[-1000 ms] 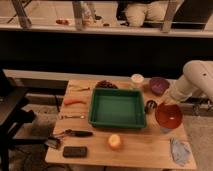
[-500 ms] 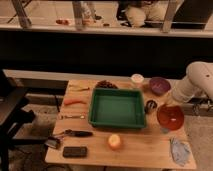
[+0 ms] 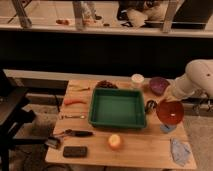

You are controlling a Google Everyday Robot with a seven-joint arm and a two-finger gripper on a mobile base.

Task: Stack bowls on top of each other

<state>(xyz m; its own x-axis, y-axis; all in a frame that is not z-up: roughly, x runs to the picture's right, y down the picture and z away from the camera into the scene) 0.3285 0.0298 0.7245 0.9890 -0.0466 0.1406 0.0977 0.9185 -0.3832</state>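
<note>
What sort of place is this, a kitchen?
Likely a robot test space, not a kitchen: a wooden table with a green tray and an orange, and the gripper at the red bowl near the table's right edge.

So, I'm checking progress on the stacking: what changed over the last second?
The red bowl, at the gripper near the right side of the table, rose slightly. Nothing was let go. The purple bowl and green tray stayed put.
</note>
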